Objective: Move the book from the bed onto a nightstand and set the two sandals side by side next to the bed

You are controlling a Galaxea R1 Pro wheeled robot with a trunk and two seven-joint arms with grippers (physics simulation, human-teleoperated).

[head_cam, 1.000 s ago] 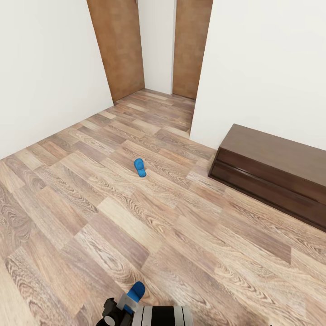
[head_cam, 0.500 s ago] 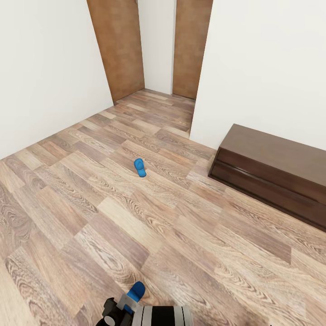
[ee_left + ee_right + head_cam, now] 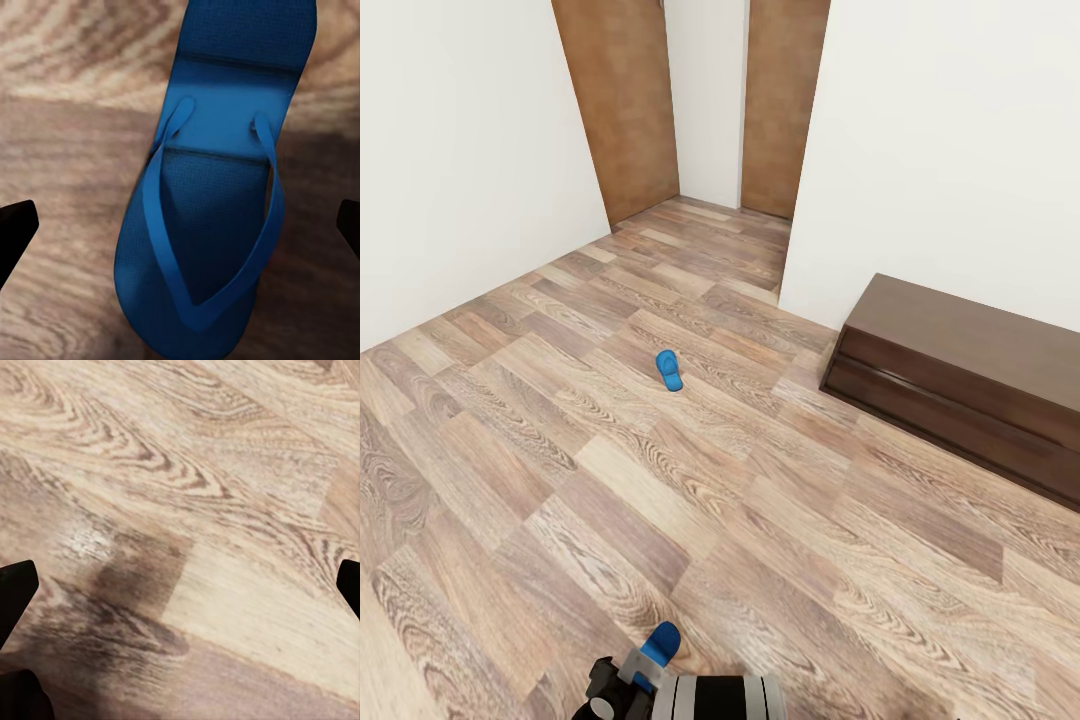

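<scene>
My left end effector [image 3: 180,225] hangs wide open over one sandal [image 3: 214,187], fingertips well clear on both sides (straps facing up). I'd come straight down and pinch across the sole. The other sandal [image 3: 669,369] lies farther off on the floor [image 3: 780,520].
</scene>
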